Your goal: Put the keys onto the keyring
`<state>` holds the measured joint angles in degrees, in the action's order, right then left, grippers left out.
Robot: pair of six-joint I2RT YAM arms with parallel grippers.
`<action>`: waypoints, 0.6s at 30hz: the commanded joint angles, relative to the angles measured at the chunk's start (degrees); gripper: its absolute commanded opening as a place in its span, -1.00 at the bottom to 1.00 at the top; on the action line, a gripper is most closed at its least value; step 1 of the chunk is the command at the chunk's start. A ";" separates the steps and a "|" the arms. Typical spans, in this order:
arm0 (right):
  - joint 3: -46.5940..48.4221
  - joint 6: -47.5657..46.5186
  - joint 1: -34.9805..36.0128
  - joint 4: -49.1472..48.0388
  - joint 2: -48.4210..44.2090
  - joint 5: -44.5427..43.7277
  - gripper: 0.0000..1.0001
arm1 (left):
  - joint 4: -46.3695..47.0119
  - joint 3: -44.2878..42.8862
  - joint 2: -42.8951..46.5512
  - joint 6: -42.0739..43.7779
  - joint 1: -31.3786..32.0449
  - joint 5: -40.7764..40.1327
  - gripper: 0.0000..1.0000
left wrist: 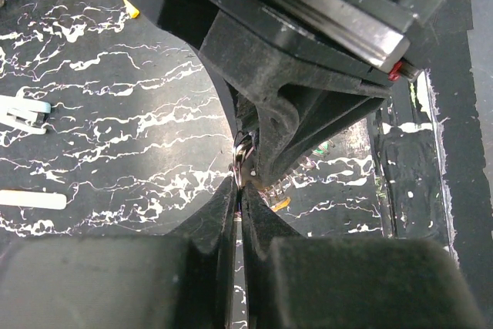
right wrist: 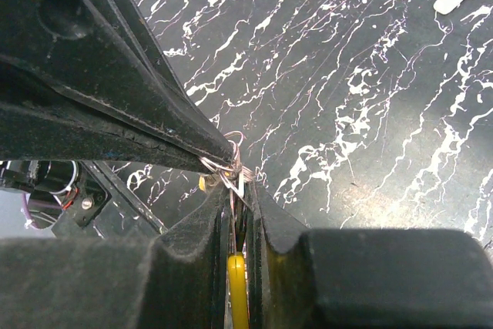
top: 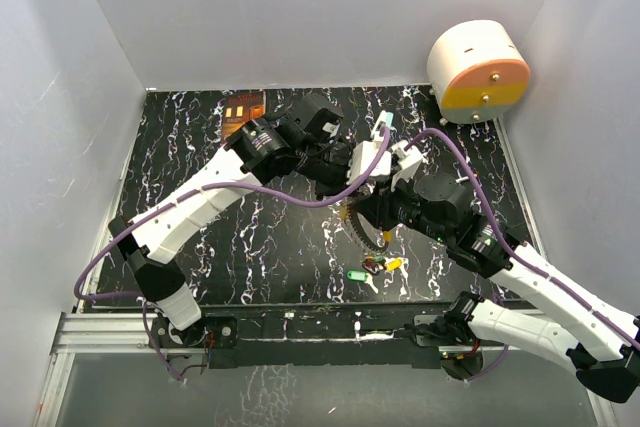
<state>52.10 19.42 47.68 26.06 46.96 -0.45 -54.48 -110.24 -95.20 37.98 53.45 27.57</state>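
The left fingers (left wrist: 216, 225) are pressed nearly together on a thin silvery stretch of the keyring (left wrist: 242, 161), which is held above the tabletop (left wrist: 115, 113). The right fingers (right wrist: 273, 225) are closed on a yellow key (right wrist: 237, 290), whose head is seen in the narrow gap between them. Ring wire is met at their tips. More keys (top: 376, 267), green, red and yellow, are left lying together on the tabletop, just nearer the arm bases.

The left claw (left wrist: 240, 194) pinches the thin silvery keyring (left wrist: 242, 161) at centre, and the right claw (left wrist: 269, 140) meets it from one o'clock. White pieces (left wrist: 23, 109) lie on the bench (left wrist: 115, 75) at nine o'clock.
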 commanded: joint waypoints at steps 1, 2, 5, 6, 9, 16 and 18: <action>3.17 -0.04 0.24 -4.24 -1.88 0.16 -0.84 | -1.32 0.42 1.10 0.35 0.39 -0.14 -1.00; 2.94 0.00 0.30 -4.39 -2.20 0.21 -0.84 | -0.91 0.83 1.49 0.22 0.37 -0.38 -1.00; 2.15 -0.14 0.25 -4.39 -3.50 1.04 -0.70 | 3.00 3.48 3.30 -1.86 0.38 -2.72 -1.00; 2.00 -0.17 0.24 -3.99 -4.18 0.87 -0.60 | 5.22 4.83 4.24 -2.80 0.34 -3.77 -1.00; 1.79 -0.44 0.23 -2.85 -6.10 -0.12 -0.49 | 11.60 9.70 7.67 -4.07 0.35 -4.88 -1.00; 3.72 -3.66 0.28 2.03 -9.63 -2.34 -0.13 | 20.28 18.30 13.42 -7.39 0.34 -2.67 -1.00; 4.14 -5.42 0.24 2.32 -11.00 -2.43 -0.13 | 21.41 19.84 15.16 -7.56 0.34 -1.54 -1.00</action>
<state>52.66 17.80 47.64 29.10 38.30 -1.04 -39.40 -92.33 -86.02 32.32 53.95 23.99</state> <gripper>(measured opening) 0.434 0.010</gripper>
